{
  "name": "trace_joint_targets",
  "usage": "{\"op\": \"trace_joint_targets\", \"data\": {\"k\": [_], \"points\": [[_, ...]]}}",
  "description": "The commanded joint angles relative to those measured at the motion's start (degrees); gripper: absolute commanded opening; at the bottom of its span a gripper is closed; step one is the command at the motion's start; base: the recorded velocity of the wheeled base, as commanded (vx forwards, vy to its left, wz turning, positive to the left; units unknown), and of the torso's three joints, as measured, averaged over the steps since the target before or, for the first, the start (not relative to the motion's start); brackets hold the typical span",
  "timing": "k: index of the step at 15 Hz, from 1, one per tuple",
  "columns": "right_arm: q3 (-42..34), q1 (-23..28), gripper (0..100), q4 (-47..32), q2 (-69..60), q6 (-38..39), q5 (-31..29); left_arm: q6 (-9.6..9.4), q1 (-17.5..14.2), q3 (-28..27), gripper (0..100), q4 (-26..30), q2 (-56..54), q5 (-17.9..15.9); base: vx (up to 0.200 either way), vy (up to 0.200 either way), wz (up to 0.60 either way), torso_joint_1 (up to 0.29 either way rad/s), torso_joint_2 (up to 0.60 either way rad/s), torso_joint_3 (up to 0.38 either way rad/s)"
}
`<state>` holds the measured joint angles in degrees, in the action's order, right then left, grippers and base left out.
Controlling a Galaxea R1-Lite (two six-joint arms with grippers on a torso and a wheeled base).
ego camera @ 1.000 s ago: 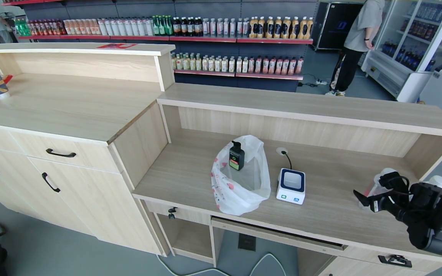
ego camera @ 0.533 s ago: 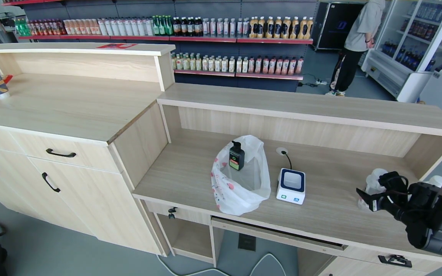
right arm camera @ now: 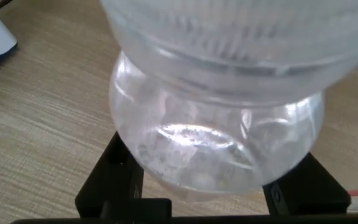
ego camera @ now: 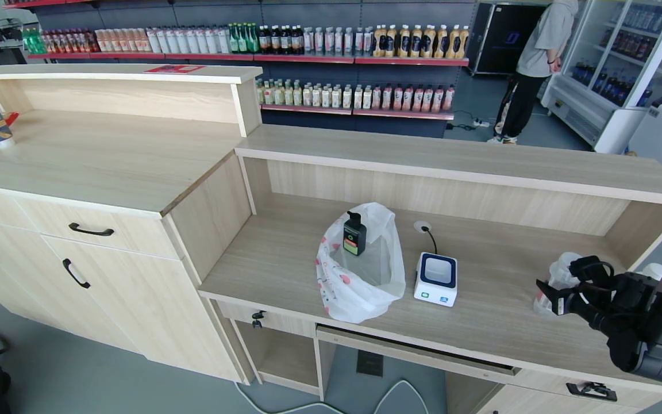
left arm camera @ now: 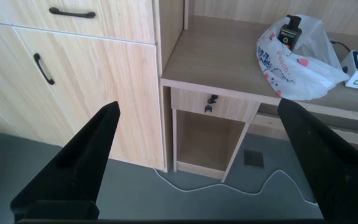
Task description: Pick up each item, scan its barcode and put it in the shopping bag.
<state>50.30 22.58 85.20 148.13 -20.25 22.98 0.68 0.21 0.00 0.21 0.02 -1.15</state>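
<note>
The right arm [ego camera: 647,328] is matte black and blocky, with a rounded grey joint housing [ego camera: 655,363] at its near end. Thin black cables [ego camera: 592,267] loop over the wrist. The right gripper [ego camera: 545,290] bears a small pale patch beside its dark pointed fingers. The left gripper [left arm camera: 197,106] has two plain black fingers [left arm camera: 79,168] — long, flat-faced wedges tapering to the tips.

Lighting: bright and even, cast from overhead; no hard shadows are seen. Shade: a soft band is laid along the rear edge of the counter [ego camera: 497,299], beneath its top ledge [ego camera: 457,158]. Glare: white highlights are thrown on the clear bottle [right arm camera: 210,140]. Distortion: straight lines are bowed toward the head view's edges.
</note>
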Motion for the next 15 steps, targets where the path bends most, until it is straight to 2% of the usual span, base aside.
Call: {"op": "trace_joint_targets", "data": {"k": [1, 7, 15], "points": [[-0.4, -0.3, 0, 0.0, -0.9, 2.5, -0.1, 0.02, 0.0, 0.0, 100, 0.1, 0.1, 0.0, 0.0, 0.0, 0.0, 0.0, 0.0, 0.0], [-1.5, -0.3, 0, -5.2, -4.0, 9.4, -3.1, 0.02, 0.0, 0.0, 100, 0.0, 0.1, 0.0, 0.0, 0.0, 0.0, 0.0, 0.0, 0.0], [-1.9, -2.3, 0, -12.1, -10.7, 16.6, -3.1, 0.02, 0.0, 0.0, 100, 0.0, 0.1, 0.0, 0.0, 0.0, 0.0, 0.0, 0.0, 0.0]]}}
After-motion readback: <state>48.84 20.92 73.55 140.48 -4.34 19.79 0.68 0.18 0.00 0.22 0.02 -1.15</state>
